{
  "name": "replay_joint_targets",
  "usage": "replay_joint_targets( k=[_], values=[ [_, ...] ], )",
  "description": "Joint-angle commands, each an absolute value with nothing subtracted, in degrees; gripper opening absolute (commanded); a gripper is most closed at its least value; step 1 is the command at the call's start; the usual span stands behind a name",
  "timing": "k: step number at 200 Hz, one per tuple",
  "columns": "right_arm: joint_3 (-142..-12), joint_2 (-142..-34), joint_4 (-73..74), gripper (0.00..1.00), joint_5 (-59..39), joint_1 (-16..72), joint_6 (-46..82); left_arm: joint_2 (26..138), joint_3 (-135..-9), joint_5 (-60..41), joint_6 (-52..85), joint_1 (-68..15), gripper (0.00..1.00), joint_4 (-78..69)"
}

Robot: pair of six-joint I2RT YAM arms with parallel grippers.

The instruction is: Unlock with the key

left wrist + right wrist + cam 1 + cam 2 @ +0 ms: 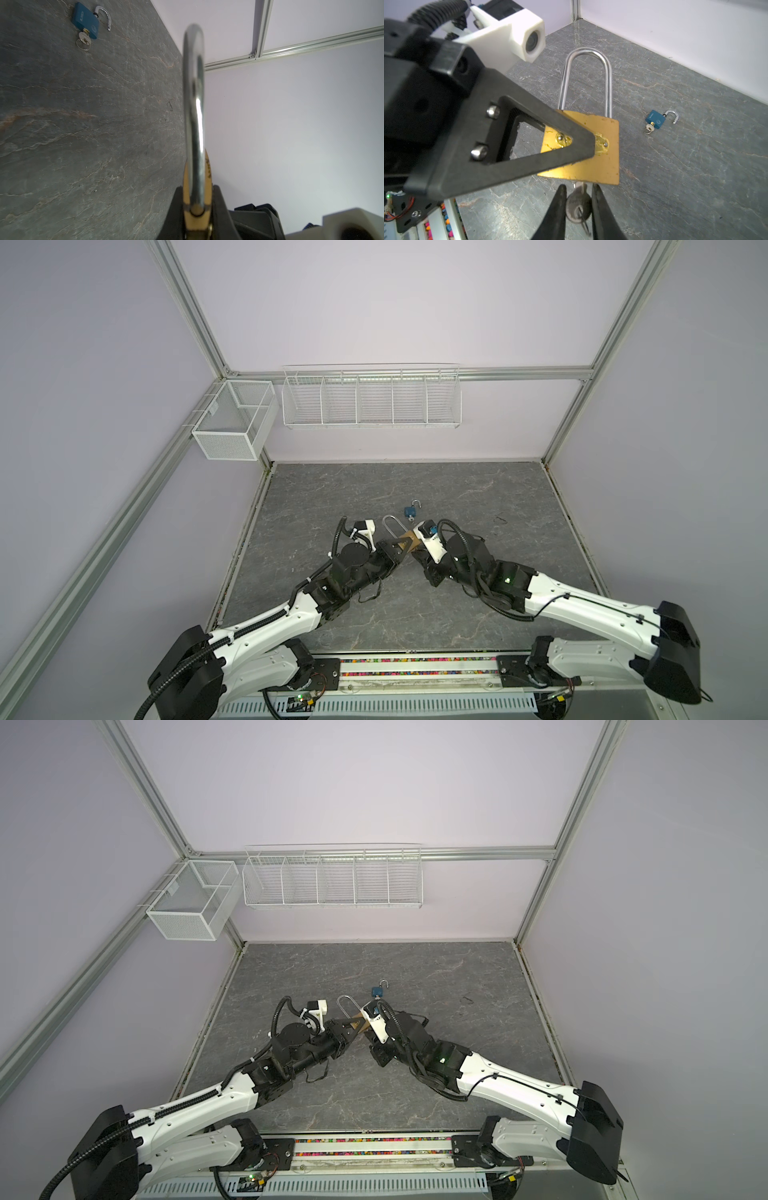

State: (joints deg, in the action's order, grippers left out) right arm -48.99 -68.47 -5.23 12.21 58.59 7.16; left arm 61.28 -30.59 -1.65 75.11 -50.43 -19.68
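Note:
A brass padlock (591,164) with a long steel shackle (586,83) hangs above the grey table, and my left gripper (589,143) is shut on its body. In the left wrist view the shackle (195,108) rises straight out between the left gripper's (197,207) fingers. A silver key (578,204) sticks in the underside of the lock. My right gripper (579,191) is closing on the key's round head, one finger on each side. In both top views the two grippers meet at the padlock (409,540) (357,1022) in mid-table.
A small blue padlock (411,512) (655,118) lies just beyond, shackle open, with its own key (84,39) in it. A small dark scrap (500,519) lies to the right. A mesh basket (232,423) hangs on the left wall and a wire rack (370,398) on the back wall.

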Motion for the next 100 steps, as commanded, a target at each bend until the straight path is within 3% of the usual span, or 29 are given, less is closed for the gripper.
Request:
replay_joint_targets(
  k=[1, 100],
  values=[
    [-50.01, -69.17, -6.28, 0.17, 13.97, 58.79, 6.49, 59.19, -33.58, 0.35, 73.53, -50.76, 0.00, -20.73],
    [-51.59, -68.68, -5.73, 0.07, 12.25, 58.99, 7.22, 58.45, -32.35, 1.83, 71.29, -50.89, 0.00, -22.70]
  ],
)
